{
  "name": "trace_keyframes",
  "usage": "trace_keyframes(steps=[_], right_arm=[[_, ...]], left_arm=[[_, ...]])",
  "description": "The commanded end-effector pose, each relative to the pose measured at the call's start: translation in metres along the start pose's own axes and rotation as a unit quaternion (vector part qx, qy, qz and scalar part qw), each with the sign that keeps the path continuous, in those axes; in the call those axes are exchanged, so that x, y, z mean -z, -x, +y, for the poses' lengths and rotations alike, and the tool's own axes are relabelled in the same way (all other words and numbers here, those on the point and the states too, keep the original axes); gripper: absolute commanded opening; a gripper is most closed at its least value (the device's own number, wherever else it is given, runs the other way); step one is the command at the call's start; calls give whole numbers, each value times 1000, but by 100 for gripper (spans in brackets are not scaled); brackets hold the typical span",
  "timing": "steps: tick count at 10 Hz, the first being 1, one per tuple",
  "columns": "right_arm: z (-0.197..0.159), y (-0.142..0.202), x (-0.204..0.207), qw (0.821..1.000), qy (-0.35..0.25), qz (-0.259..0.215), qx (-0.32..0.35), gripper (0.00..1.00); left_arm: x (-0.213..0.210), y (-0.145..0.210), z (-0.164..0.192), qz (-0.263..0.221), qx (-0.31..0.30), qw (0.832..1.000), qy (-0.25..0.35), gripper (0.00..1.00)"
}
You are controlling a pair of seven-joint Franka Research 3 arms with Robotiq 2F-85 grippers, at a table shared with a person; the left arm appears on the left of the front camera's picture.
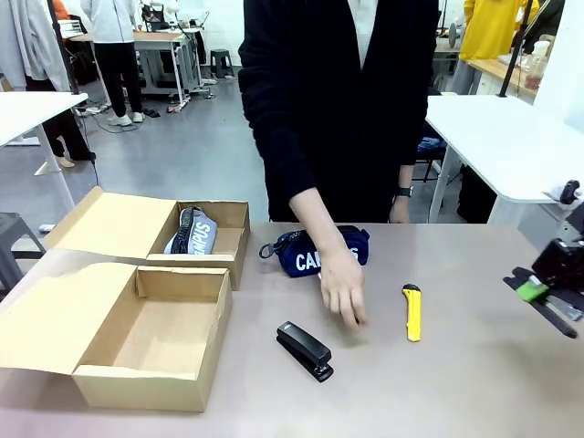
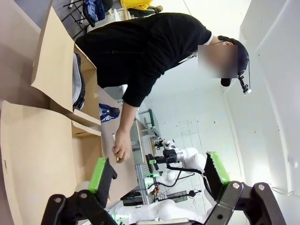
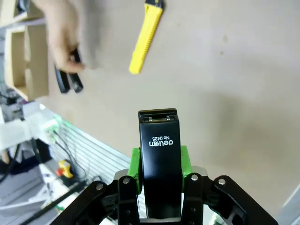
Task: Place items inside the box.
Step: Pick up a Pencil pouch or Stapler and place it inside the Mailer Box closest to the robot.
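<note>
My right gripper (image 1: 540,290) hangs above the table's right edge, shut on a black stapler (image 3: 161,154) that stands between its green pads (image 3: 136,164). A second black stapler (image 1: 305,349) lies on the table to the right of the near box (image 1: 146,388), and a person's hand (image 1: 342,287) hovers just beyond it. The small yellow utility knife (image 1: 412,313) lies to the right of that hand. Behind the hand rests the navy pouch (image 1: 315,251). The grey pouch (image 1: 192,233) lies in the far box (image 1: 239,242). My left gripper (image 2: 159,171) is open and holds nothing.
Both cardboard boxes stand open at the left with their flaps (image 1: 114,224) spread outward. The person stands at the far side, one arm stretched over the table's middle. A white table (image 1: 511,137) stands behind at the right.
</note>
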State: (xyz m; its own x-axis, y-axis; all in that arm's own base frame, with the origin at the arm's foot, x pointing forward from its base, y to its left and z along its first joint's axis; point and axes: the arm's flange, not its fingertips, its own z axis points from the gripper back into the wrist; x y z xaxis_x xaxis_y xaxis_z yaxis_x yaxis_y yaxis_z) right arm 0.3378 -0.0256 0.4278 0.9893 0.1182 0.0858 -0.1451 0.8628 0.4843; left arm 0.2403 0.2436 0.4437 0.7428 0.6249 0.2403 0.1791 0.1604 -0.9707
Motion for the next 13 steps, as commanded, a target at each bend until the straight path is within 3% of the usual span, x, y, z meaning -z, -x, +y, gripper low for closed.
trace_keyframes(steps=[1, 5, 6, 7, 10, 11, 12, 13], right_arm=[[45, 0, 16, 996, 11, -55, 70, 36], [137, 6, 48, 967, 33, -126, 217, 36], [178, 4, 68, 964, 19, -149, 218, 36], [229, 8, 97, 971, 15, -142, 194, 36], [347, 14, 170, 991, -31, -73, 108, 36], [374, 17, 191, 991, -56, -78, 90, 36], [379, 17, 201, 993, -90, -39, 72, 36], [365, 51, 173, 992, -21, -74, 97, 36]], left_arm=[[1, 0, -2, -3, 10, 1000, 9, 100], [1, 0, -2, -3, 10, 1000, 9, 100], [1, 0, -2, -3, 10, 1000, 9, 100], [1, 0, -2, -3, 10, 1000, 9, 100], [1, 0, -2, -3, 10, 1000, 9, 100], [1, 0, -2, -3, 10, 1000, 9, 100], [1, 0, -2, -3, 10, 1000, 9, 100], [1, 0, -2, -3, 10, 1000, 9, 100]])
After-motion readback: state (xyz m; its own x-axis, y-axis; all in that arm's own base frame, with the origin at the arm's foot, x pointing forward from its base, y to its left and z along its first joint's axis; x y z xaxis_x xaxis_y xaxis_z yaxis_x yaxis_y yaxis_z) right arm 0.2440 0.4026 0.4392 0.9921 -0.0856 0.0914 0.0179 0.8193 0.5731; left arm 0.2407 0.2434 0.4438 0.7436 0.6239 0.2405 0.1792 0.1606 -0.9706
